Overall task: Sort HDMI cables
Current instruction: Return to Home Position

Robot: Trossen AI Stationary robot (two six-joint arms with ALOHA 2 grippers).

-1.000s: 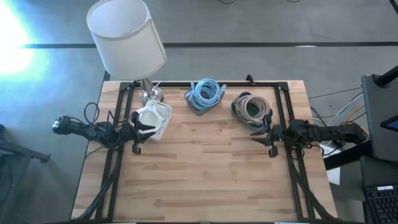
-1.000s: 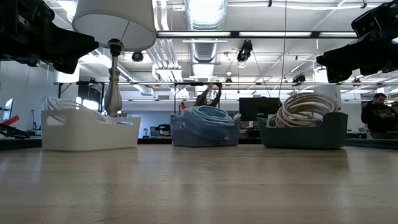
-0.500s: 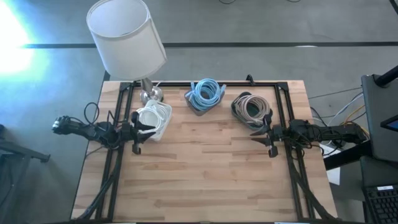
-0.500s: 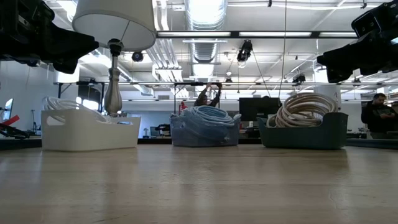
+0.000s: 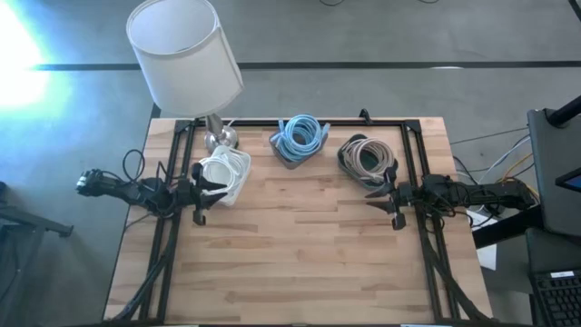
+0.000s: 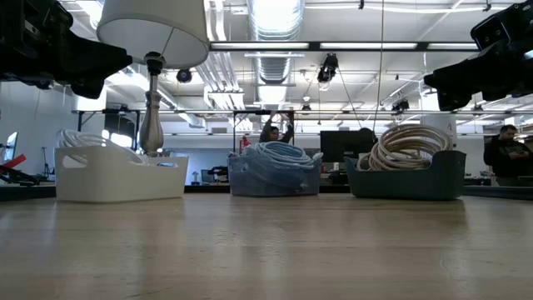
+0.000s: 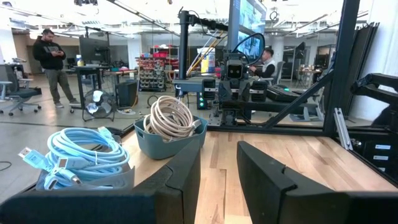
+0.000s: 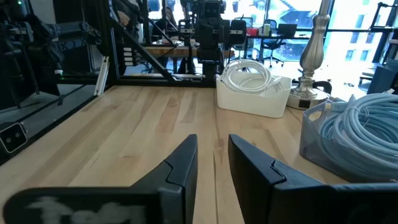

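At the counter's [image 5: 300,263] left edge hangs the left claw [image 5: 211,189], above the wood, its fingers a little apart and gripping nothing (its own wrist view shows bare boards through the gap). From above, its tips reach the side of the white bin [image 6: 121,179]. Facing it from the right edge, the right claw [image 5: 377,193] hangs at about the same height, its fingers parted by a narrow slot, also empty, with its tips close to the dark teal bin [image 6: 408,182].

Three bins stand in a row along the back of the counter, apart from one another. The white bin on the left holds the white cables [image 6: 79,137], coiled and showing above its rim. The middle bin [image 6: 275,182] holds the light blue cables [image 6: 275,152], heaped over its top. The dark teal bin on the right holds the beige cables [image 6: 408,142], whose loops rise well above its wall. Every cable in view lies in one of these bins.

A lamp [image 5: 182,50] with a white shade stands at the back left corner, its base just beside the white bin
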